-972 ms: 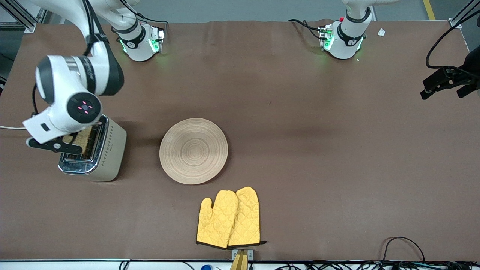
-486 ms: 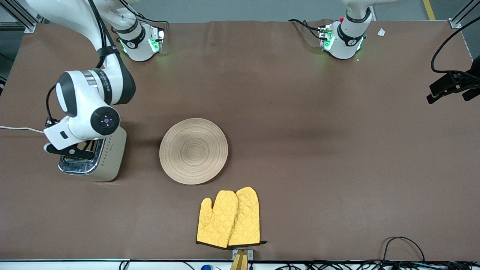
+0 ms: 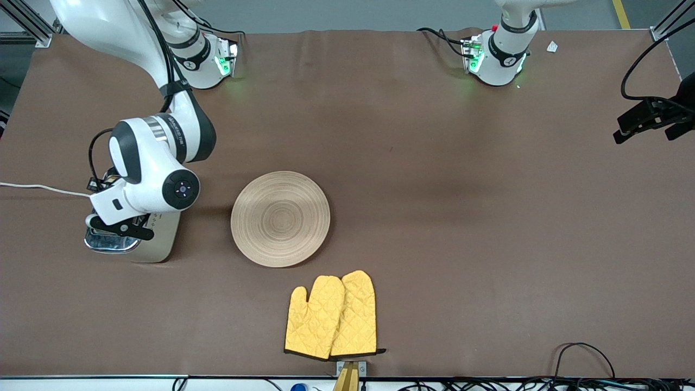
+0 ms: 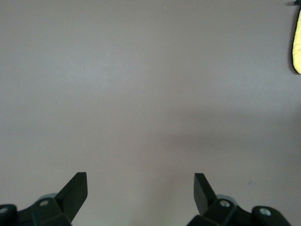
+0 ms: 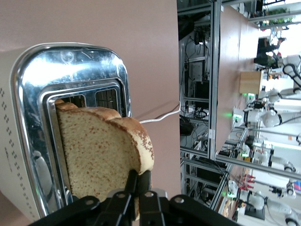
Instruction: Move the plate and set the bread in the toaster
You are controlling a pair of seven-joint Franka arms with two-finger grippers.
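In the right wrist view the brown bread (image 5: 99, 155) stands on edge, its lower part inside a slot of the cream toaster (image 5: 70, 70) with the chrome top. My right gripper (image 5: 138, 175) is shut on the slice's crust edge. From the front, the right wrist covers the toaster (image 3: 160, 244) and hides the bread; the right gripper (image 3: 117, 228) is over its top. The light-wood plate (image 3: 280, 219) lies flat mid-table, beside the toaster. My left gripper (image 3: 643, 130) hangs open over bare table at the left arm's end; between its fingers (image 4: 140, 181) is nothing.
A pair of yellow oven mitts (image 3: 331, 317) lies nearer the front camera than the plate; one mitt's edge (image 4: 297, 42) shows in the left wrist view. The toaster's white cord (image 3: 43, 188) runs off the table edge at the right arm's end.
The right wrist has come down over the toaster, lowering the bread into the slot and covering it in the front view. The left gripper has hardly shifted.
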